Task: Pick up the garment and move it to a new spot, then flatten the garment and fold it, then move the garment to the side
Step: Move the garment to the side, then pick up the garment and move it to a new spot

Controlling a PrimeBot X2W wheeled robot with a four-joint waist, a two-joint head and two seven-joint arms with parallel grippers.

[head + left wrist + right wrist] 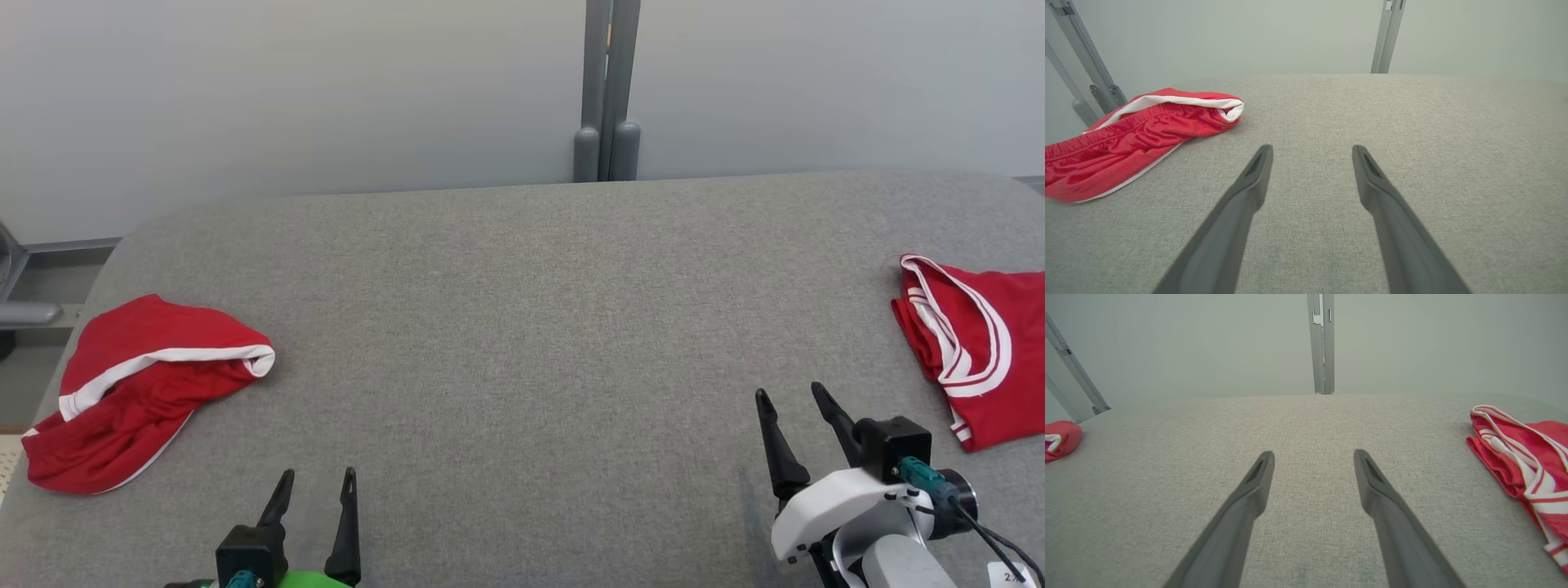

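the shorts (139, 392) are bunched at the lower left of the frame and the top (976, 351) is folded at the right edge, so the middle of the surface (522, 327) is left bare, likely for flattening. the left gripper (318, 474) and right gripper (790, 390) are spread wide, with nothing held.

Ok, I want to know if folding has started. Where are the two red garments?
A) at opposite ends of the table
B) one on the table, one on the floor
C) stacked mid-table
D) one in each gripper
A: the left garment lies bunched and the right garment folded at opposite ends of the table, clear of the open left gripper and right gripper.
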